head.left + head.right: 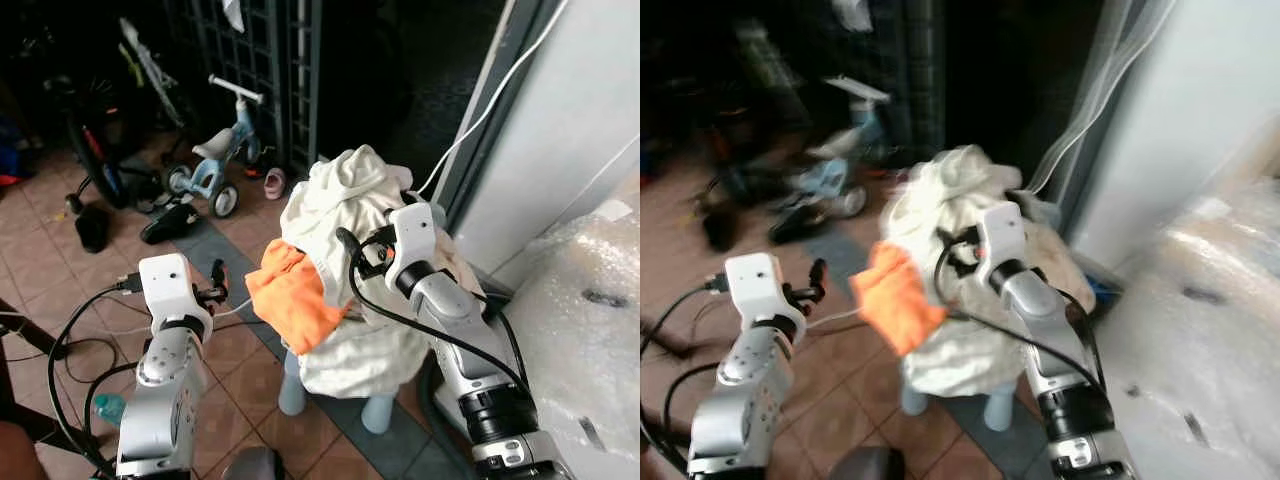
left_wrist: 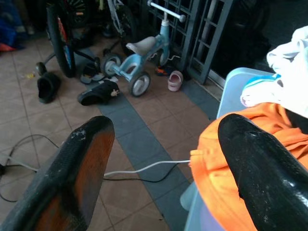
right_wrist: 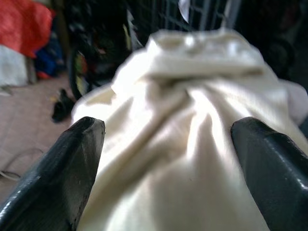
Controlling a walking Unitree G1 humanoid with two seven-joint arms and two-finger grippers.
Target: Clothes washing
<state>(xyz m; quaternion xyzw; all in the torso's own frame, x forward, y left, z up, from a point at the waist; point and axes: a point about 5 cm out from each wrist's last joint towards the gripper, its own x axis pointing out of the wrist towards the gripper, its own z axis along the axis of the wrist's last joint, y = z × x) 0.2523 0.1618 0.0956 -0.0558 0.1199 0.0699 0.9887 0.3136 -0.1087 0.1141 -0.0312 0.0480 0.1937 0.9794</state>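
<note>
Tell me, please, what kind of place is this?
Probably a home's covered porch or utility area: a tiled floor, a child's tricycle, a bicycle and loose shoes lie behind the laundry pile.

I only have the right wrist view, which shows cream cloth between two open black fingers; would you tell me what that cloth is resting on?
Observer: The cream cloth pile sits heaped on a pale blue plastic stool.
Operator: Is anything else on it?
Observer: Yes, a crumpled orange garment hangs off the pile's side nearest the left arm.
Operator: Where is the left gripper?
Observer: The left gripper is open, beside the orange garment without touching it.
</note>
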